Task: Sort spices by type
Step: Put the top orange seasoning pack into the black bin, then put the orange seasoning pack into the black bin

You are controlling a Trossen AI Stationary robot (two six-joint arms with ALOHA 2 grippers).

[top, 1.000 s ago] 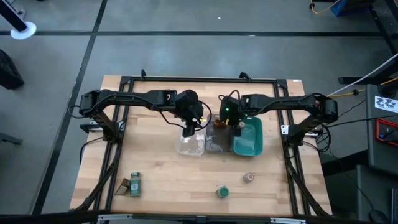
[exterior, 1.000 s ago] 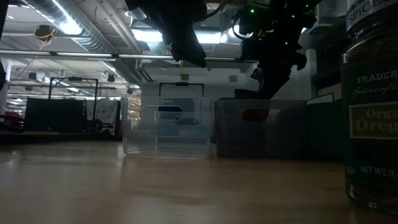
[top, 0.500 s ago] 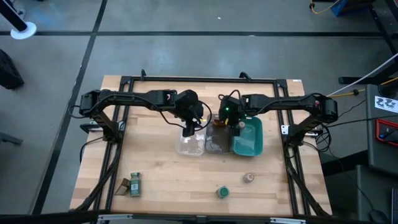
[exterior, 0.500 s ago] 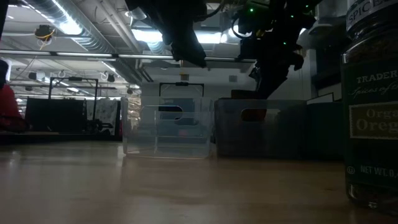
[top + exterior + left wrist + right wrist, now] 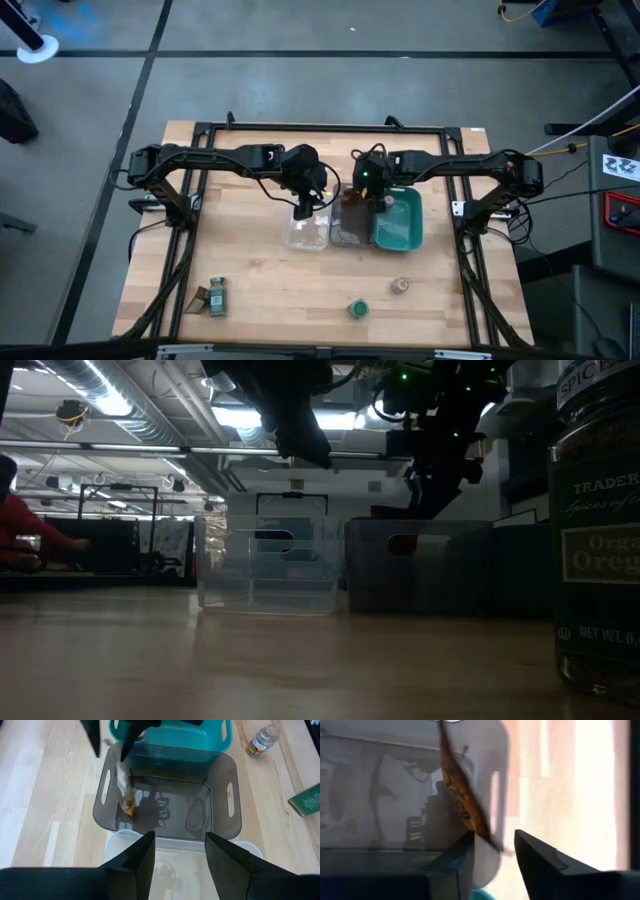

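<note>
A brown-orange sachet (image 5: 125,790) stands on end in the grey tray (image 5: 350,232), leaning on the tray's wall. It shows edge-on (image 5: 462,805) in the right wrist view. My right gripper (image 5: 366,197) hovers open just above it, a finger on either side of its upper end. My left gripper (image 5: 303,206) is open over the clear tray (image 5: 304,233) and holds nothing. Near the table's near edge a green-lidded jar (image 5: 358,309) and a pinkish-lidded jar (image 5: 401,286) stand. Another green jar (image 5: 217,296) and a second sachet (image 5: 197,298) lie at the near left. My right gripper's fingers (image 5: 92,735) stand apart on either side of the sachet's upper end (image 5: 120,765), pointing down from above. I cannot tell whether either finger touches it. The sachet's lower end (image 5: 129,810) rests on the grey tray's floor.
The teal tray (image 5: 402,222) sits against the grey tray's right side, and the three trays form a row at mid-table. A tall green spice jar (image 5: 592,530) stands close to the low camera. A person in red (image 5: 20,535) shows in the room beyond the table.
My right gripper has risen slightly above the grey tray. The sachet's orange lower end has stayed in the tray. My left gripper has kept still.
</note>
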